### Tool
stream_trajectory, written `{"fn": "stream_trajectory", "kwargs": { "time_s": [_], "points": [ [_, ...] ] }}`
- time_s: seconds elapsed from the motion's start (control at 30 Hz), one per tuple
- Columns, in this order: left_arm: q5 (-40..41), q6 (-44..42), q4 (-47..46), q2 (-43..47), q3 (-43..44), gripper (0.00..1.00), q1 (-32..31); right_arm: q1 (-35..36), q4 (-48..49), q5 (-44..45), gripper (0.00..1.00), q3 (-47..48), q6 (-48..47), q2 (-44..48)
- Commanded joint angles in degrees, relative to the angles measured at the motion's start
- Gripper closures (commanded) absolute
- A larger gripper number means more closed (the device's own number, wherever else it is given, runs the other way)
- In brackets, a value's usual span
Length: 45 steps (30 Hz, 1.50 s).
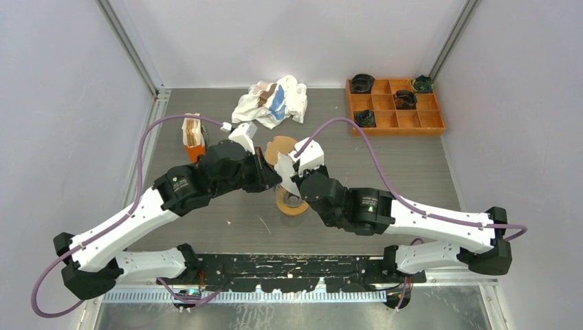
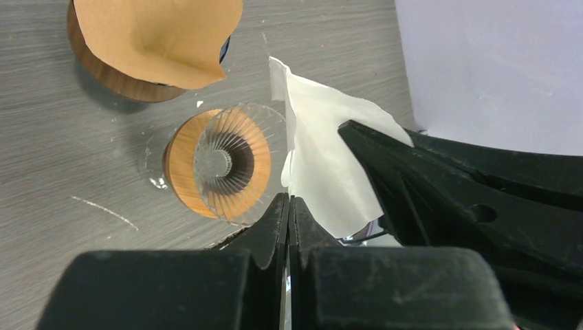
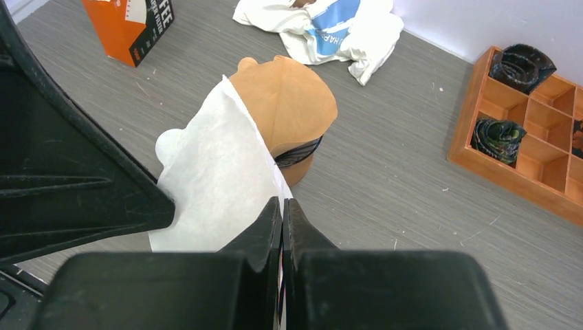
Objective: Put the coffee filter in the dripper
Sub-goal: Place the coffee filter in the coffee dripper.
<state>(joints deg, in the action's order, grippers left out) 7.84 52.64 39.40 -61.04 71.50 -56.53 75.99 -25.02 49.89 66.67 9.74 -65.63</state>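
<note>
Both jaws pinch edges of the filter [image 2: 323, 165] beside the dripper [image 2: 218, 163]; we judge it light, limp, easily torn.

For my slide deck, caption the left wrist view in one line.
Left gripper and right gripper hold a white coffee filter near the empty glass dripper.

white filter [image 2: 323, 158]: stood crumpled, just right of the dripper [image 2: 220, 161]
left gripper [image 2: 289, 206]: jaws pressed together at the white filter's lower edge
right gripper [image 2: 364, 137]: overlapped its right side
dripper: ribbed glass, wooden collar, sat on the table [image 2: 62, 172]
brown filter [image 2: 155, 34]: covered a wooden stand [image 2: 103, 72]
</note>
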Motion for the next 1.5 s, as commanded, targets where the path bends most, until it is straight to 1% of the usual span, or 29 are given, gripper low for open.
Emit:
{"fn": "stream_trajectory", "kwargs": {
  "time_s": [0.0, 0.13, 0.3, 0.47, 0.63, 0.8, 1.17, 1.33, 1.47],
  "points": [
    [-1.57, -2.50, 2.52, -1.08, 2.55, 1.00, -0.33, -0.06, -2.46, 0.00, 0.94, 3.34, 4.65, 0.66],
    [-2.01, -3.21, 3.32, -2.31, 3.59, 1.00, -0.51, -0.05, -3.06, -1.50, 0.92, 3.20, 7.04, 0.48],
    [-2.91, -4.65, 6.04, -3.70, 6.49, 1.00, -0.95, 0.00, -5.99, -1.30, 0.79, 4.40, 10.52, -1.15],
    [-4.84, -5.82, 9.21, -4.19, 9.16, 1.00, -1.37, -0.05, -8.76, 1.34, 0.77, 5.30, 11.88, -1.63],
    [-6.33, -6.21, 10.76, -3.68, 9.75, 1.00, -1.56, -0.07, -9.85, 0.76, 0.79, 5.88, 11.44, -1.09],
    [-6.87, -6.75, 13.14, -3.91, 10.44, 1.00, -1.56, -0.33, -11.66, -0.42, 0.88, 6.90, 11.36, -1.04],
    [-5.63, -8.67, 18.45, -4.88, 13.92, 1.00, -1.57, -3.81, -17.61, -7.95, 0.92, 8.90, 13.59, -2.99],
    [-6.25, -8.99, 18.93, -5.80, 13.95, 1.00, -1.60, -4.26, -19.43, -11.31, 0.93, 10.69, 13.55, -4.56],
    [-6.33, -9.39, 19.02, -7.12, 14.10, 1.00, -1.58, -4.44, -20.96, -12.11, 0.93, 11.43, 13.64, -5.87]
  ]
}}
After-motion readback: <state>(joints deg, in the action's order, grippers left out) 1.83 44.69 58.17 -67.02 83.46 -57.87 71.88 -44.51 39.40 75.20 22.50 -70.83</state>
